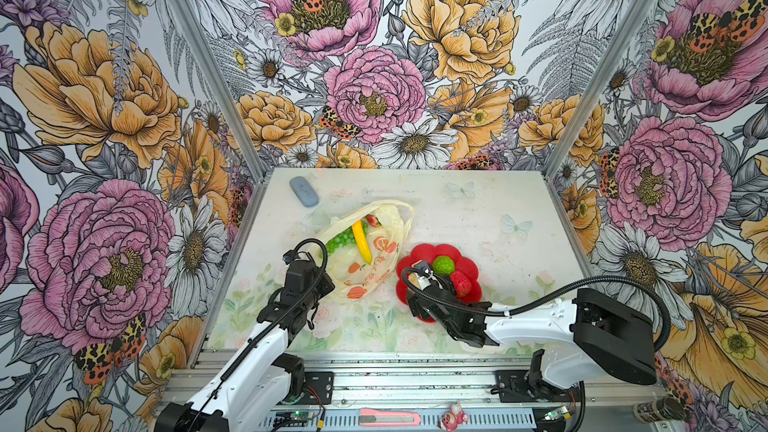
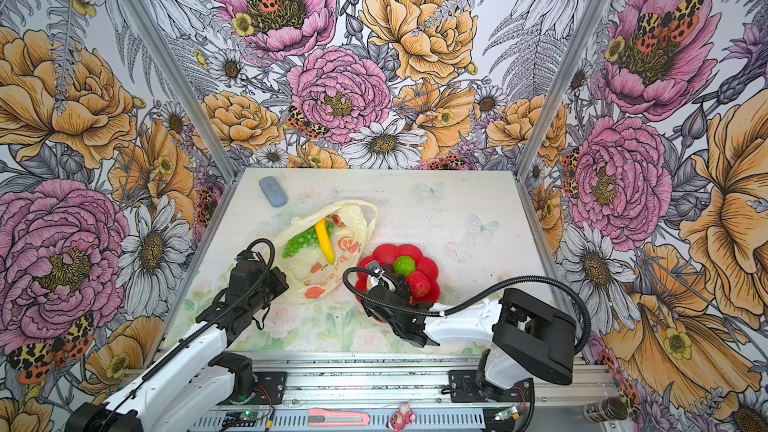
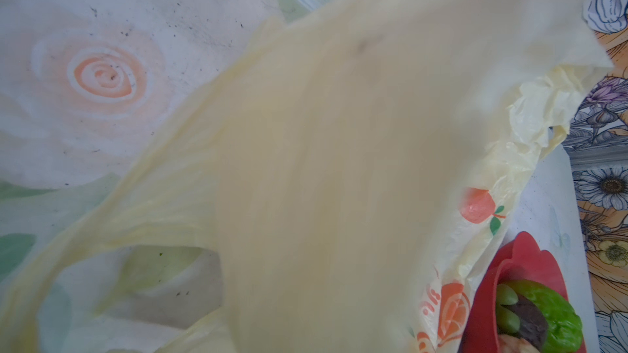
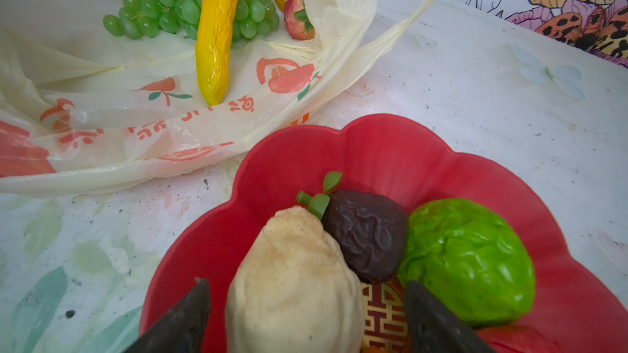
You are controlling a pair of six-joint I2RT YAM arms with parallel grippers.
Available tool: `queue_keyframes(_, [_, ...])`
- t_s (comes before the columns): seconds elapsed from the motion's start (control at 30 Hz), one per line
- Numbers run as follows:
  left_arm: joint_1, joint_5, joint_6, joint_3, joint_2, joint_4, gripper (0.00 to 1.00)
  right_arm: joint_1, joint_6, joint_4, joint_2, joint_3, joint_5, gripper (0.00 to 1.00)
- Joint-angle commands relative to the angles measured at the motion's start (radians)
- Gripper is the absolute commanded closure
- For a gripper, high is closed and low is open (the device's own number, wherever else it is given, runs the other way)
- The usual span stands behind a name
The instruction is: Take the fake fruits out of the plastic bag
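The pale-yellow plastic bag [image 1: 365,272] lies open on the table. Inside it are a yellow chili pepper [image 4: 217,35], a green grape bunch [image 4: 159,8] and a small red fruit [image 4: 295,15]. My left gripper [image 1: 326,280] is at the bag's near-left edge, shut on the film. That film [image 3: 323,164] fills the left wrist view and hides the jaws. On the red plate [image 4: 373,151] rest a cream piece [image 4: 292,266], a dark brown piece [image 4: 367,232], a green fruit [image 4: 465,259] and a red strawberry [image 1: 461,283]. My right gripper [image 4: 307,283] stands open astride the cream piece, apart from it.
A grey-blue oblong object [image 1: 304,192] lies at the table's back left. A pink box cutter [image 1: 388,417] and a small pink toy [image 1: 453,416] sit on the front rail. Flowered walls close in the back and both sides.
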Motion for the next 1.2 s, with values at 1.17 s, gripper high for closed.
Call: queue_keyframes(1.17, [-0.315,-0.111,0.031,0.084,0.055,-0.045,1.00,-0.292,0.496,-0.071,0.423,0.697,-0.467,0.41])
